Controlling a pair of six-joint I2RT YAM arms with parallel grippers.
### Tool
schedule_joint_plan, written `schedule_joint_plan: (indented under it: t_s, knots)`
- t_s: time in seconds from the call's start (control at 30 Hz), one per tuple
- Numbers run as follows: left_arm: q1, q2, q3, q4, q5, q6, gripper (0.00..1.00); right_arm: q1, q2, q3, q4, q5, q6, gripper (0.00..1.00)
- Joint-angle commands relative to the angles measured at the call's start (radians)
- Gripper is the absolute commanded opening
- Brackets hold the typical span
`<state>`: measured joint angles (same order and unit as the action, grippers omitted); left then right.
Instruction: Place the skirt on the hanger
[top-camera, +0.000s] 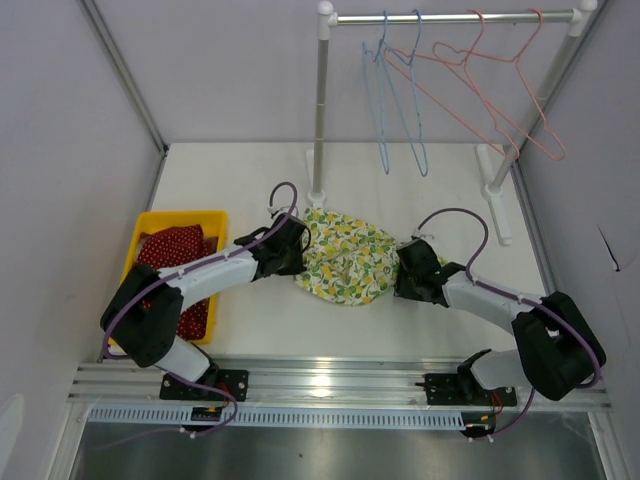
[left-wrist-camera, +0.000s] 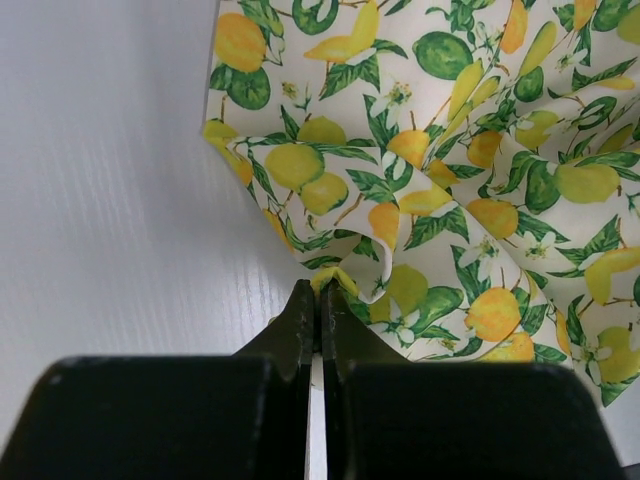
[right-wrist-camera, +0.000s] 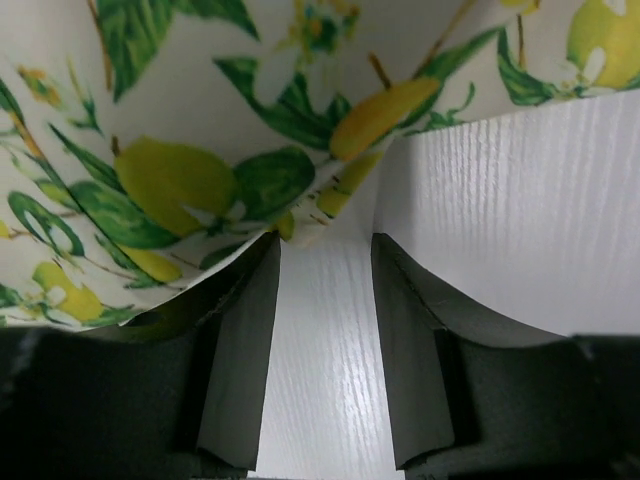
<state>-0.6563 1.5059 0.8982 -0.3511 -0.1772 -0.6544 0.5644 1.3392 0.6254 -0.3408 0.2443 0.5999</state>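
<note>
A: Where is the skirt (top-camera: 345, 262)?

B: Crumpled on the white bench (top-camera: 420, 200), in the middle of the overhead view, between the two arms. It is white cloth printed with lemons and green leaves.

A: And the left hand (left-wrist-camera: 320, 292)?

B: Its jaws are pressed together. A fold of the skirt's hem is pinched at their tips, at the cloth's left edge.

A: The right hand (right-wrist-camera: 325, 250)?

B: Its jaws stand apart, with bare bench showing between them. The skirt's right edge lies just beyond the fingertips, but nothing is clamped.

A: The hangers?

B: The blue hangers (top-camera: 384, 140) and pink hangers (top-camera: 500, 95) hang from the rail (top-camera: 450, 17) at the top of the frame, well apart from the skirt. A yellow bin (top-camera: 150, 225) at the left holds red cloth (top-camera: 175, 250).
</note>
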Motion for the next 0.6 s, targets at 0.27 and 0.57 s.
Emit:
schedule_joint_plan:
  t_s: [0.27,0.57]
  knots:
    - [0.018,-0.012,0.044,0.020,0.012,0.021,0.00,-0.008,0.024,-0.044,0.164,0.062,0.058,0.37]
    - [0.023,-0.045,0.053,-0.017,-0.005,0.039,0.00,0.067,-0.086,0.020,-0.123,0.082,0.081,0.00]
